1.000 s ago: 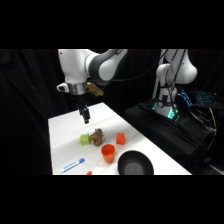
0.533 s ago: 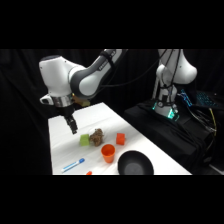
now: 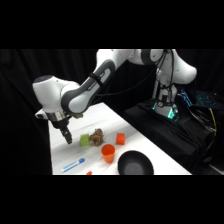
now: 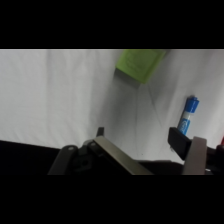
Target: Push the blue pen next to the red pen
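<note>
Hovering low over the tabletop (image 3: 107,117), the end effector (image 3: 67,137), fingers apart and empty, looks angled to sweep the blue pen (image 3: 73,164) lying near the red pen (image 3: 89,173).

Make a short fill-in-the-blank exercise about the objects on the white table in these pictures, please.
1. The pale blue pen with the dark blue end lies on the ____ table.
2. The round bowl is ____ in colour.
3. The block beside the brown lump is ____.
4. The cup is ____.

Missing words: white; black; green; orange
</note>
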Motion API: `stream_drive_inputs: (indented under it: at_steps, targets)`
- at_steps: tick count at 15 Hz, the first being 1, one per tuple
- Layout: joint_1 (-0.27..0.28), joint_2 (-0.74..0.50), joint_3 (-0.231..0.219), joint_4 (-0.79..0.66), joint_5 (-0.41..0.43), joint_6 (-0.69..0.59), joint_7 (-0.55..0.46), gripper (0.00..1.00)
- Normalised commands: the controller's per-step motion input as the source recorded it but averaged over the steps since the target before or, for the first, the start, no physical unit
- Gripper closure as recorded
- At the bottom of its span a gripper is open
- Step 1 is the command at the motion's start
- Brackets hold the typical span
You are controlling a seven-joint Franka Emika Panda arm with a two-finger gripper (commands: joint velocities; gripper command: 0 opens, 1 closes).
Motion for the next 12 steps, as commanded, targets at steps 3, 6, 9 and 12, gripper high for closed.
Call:
stream_drive_inputs:
  at_steps: [3, 6, 9, 12]
  targets:
    - [-0.011, 0.34, 0.073, 0.51, 0.077, -0.16, -0.16, 0.00]
    - [0.014, 0.31, 0.046, 0.45, 0.070, -0.15, -0.13, 0.00]
    - [0.022, 0.29, 0.026, 0.40, 0.064, -0.14, -0.12, 0.00]
    - [0.024, 0.24, 0.014, 0.38, 0.060, -0.13, -0.10, 0.00]
